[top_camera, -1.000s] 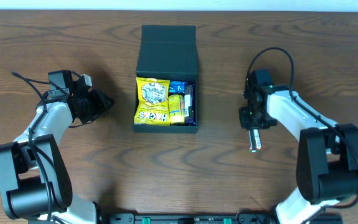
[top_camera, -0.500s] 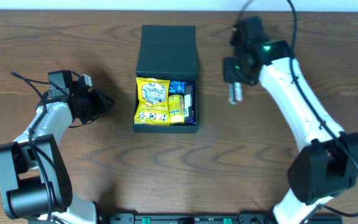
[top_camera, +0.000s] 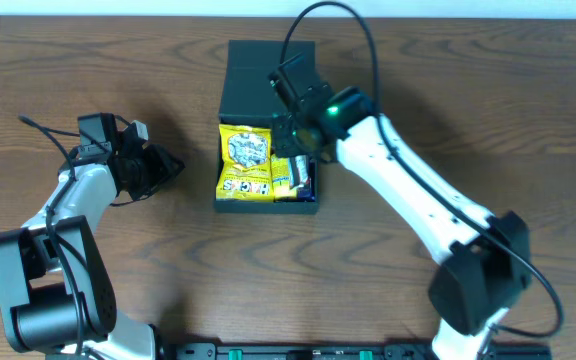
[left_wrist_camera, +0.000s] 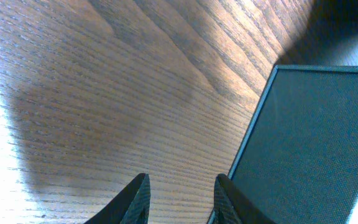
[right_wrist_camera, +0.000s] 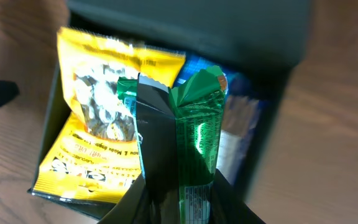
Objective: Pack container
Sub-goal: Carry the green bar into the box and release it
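container [top_camera: 268,75]: r arm [top_camera: 408,190] stretched over it, fingers [right_wrist_camera: 157,155] pinching green packet [right_wrist_camera: 197,140].

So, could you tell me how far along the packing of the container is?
Done: a yellow bag and smaller packets already lie in the container. In hand: the right gripper holds a green packet over the open box. Remaining: releasing it inside and closing the open lid. The left gripper sits open and empty off to the side.

Right pincer [top_camera: 296,148], green packet [right_wrist_camera: 197,143] — now over container [top_camera: 268,78]
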Controlling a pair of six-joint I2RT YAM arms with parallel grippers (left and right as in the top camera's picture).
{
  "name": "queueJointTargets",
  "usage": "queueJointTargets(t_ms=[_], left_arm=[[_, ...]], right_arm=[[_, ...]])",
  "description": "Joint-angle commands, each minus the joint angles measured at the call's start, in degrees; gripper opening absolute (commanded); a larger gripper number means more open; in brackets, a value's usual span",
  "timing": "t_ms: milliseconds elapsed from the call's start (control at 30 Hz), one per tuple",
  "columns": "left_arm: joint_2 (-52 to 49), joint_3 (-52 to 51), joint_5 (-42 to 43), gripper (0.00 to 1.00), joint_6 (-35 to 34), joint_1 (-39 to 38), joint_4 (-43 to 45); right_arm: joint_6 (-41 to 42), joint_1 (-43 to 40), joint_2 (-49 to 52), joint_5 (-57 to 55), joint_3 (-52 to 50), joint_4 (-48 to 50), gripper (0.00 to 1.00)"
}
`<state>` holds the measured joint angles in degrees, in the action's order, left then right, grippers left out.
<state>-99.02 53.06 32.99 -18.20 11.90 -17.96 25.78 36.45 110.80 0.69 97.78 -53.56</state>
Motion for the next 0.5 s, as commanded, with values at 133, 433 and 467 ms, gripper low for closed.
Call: queueJointTargets(t_ms=[133,433,467], left_arm=[[-0.6,1.2,0.0,0.35,-0.2,0.1,-0.3],[-0.6,1.2,16.9,0.35,7.9,0.1,4.9],[-0.6,1.2,18.7,0.35,7.9,0.1,6.1]], right_arm=[[6.0,0.4,5.4,3.8,0.7,0.0,0.10],[7.5,0.2,7.0,0.8,0.7,0.2,0.11],[7.5,0.1,7.0,0.2,0.7,0.3,0.12]])
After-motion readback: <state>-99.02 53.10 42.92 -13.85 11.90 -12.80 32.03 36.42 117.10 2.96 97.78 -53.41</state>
